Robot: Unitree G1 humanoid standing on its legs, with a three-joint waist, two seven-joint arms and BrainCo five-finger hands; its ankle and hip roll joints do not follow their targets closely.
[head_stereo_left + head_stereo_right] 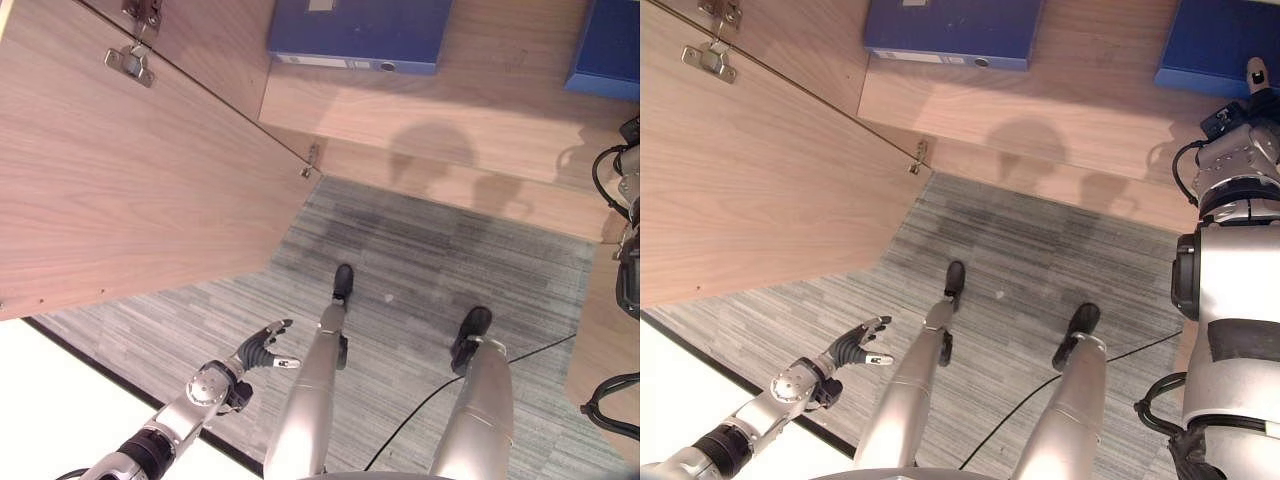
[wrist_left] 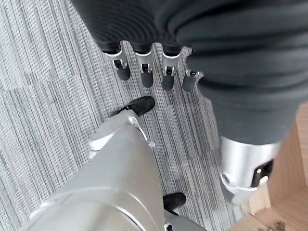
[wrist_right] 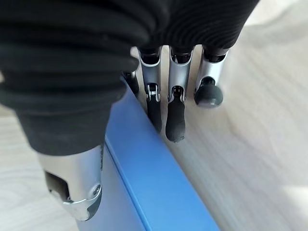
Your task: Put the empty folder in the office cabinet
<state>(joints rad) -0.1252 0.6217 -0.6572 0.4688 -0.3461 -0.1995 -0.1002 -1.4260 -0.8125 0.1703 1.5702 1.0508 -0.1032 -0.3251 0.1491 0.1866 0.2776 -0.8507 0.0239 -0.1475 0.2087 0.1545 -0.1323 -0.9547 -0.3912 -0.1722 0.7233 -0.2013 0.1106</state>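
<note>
A blue folder (image 1: 1210,40) lies on the wooden cabinet shelf (image 1: 1060,110) at the far right. My right hand (image 1: 1256,72) reaches up to its right edge. In the right wrist view the straight fingers (image 3: 175,96) lie along the folder's (image 3: 154,187) long edge with their tips on the wood. The thumb sits on the folder's other side, so the hand reads as open. My left hand (image 1: 262,350) hangs low over the carpet, fingers (image 2: 144,67) straight and spread, holding nothing.
A second blue folder (image 1: 360,30) lies on the same shelf further left. The open cabinet door (image 1: 130,180) stands out at the left, its hinges at the top. Grey striped carpet (image 1: 430,260) lies below the shelf. A white surface (image 1: 60,400) lies at the lower left.
</note>
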